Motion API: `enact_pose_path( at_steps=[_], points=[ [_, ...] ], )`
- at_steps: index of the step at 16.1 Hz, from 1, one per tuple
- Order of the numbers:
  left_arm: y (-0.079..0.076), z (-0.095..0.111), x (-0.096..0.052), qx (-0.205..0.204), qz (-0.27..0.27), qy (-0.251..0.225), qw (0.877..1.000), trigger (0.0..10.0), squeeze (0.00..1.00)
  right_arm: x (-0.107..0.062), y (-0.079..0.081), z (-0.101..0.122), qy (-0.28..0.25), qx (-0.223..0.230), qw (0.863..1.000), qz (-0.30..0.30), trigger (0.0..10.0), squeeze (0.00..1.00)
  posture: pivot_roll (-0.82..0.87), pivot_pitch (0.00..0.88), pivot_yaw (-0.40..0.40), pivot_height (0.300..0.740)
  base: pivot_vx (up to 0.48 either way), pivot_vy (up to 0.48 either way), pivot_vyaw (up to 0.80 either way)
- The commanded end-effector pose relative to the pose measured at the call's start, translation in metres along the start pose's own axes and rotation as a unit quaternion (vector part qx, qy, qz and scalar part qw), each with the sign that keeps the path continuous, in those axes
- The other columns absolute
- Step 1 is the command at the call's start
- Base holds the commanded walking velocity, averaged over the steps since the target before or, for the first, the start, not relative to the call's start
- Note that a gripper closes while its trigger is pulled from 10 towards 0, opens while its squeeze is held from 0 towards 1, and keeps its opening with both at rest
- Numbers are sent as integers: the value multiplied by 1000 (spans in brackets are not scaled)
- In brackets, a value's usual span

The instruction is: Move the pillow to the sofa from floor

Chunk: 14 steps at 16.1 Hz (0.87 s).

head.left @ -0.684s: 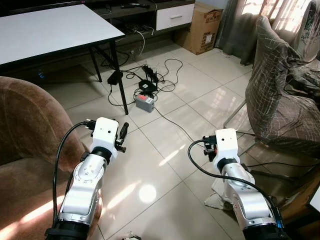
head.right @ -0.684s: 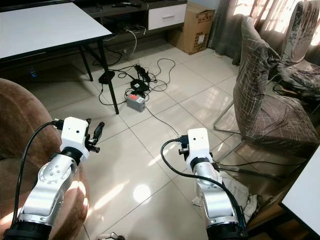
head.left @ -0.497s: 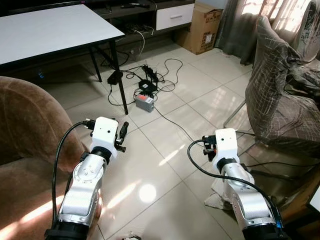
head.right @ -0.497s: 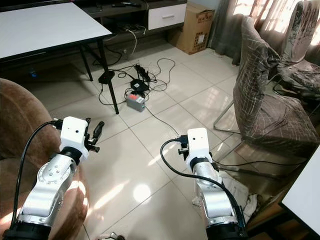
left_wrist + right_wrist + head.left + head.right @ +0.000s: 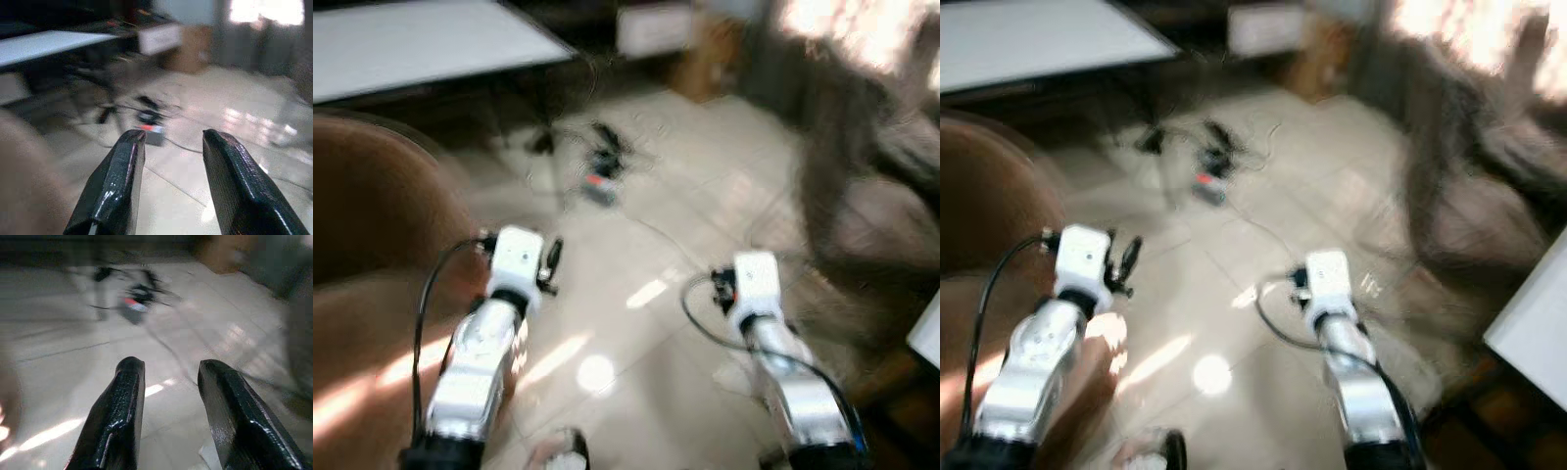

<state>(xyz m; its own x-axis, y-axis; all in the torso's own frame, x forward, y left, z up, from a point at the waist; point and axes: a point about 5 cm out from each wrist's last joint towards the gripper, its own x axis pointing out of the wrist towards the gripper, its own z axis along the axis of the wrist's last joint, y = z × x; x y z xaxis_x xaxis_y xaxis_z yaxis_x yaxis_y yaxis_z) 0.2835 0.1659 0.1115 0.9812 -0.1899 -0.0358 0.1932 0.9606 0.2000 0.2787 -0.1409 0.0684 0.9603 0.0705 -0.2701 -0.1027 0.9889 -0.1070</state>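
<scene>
Before me lies a pale tiled floor (image 5: 636, 333). A tangle of cables with a small box marked red (image 5: 599, 182) sits on it beside the leg of a white table (image 5: 411, 44), whose near corner stands at my upper left. A brown sofa (image 5: 362, 245) fills my left side, its arm rising next to my left forearm. A draped chair (image 5: 862, 186) stands to my right. A white edge (image 5: 925, 333) cuts in at the far right.

Both head views are heavily blurred; outlines smear and small items cannot be identified. I cannot make out the pillow anywhere in view.

My left gripper (image 5: 171, 147) hangs above the floor, fingers parted with a clear gap, holding nothing. My right gripper (image 5: 168, 377) likewise: fingers apart, empty, touching nothing.
</scene>
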Motion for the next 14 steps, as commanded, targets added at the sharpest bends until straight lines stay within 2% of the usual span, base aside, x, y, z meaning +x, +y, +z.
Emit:
enact_pose_path(
  at_steps=[1,14],
  points=[
    [1,-7,-4,0,0,17,1000,10000,0,1,2,1,-3,-2,1000,2,10000,0,62,0,-20,740,-285,0,0],
    [-1,-7,-3,6,-9,18,1000,10000,0,-3,-3,-5,5,15,1000,-9,10000,0,50,0,-9,740,-286,0,0]
  ],
)
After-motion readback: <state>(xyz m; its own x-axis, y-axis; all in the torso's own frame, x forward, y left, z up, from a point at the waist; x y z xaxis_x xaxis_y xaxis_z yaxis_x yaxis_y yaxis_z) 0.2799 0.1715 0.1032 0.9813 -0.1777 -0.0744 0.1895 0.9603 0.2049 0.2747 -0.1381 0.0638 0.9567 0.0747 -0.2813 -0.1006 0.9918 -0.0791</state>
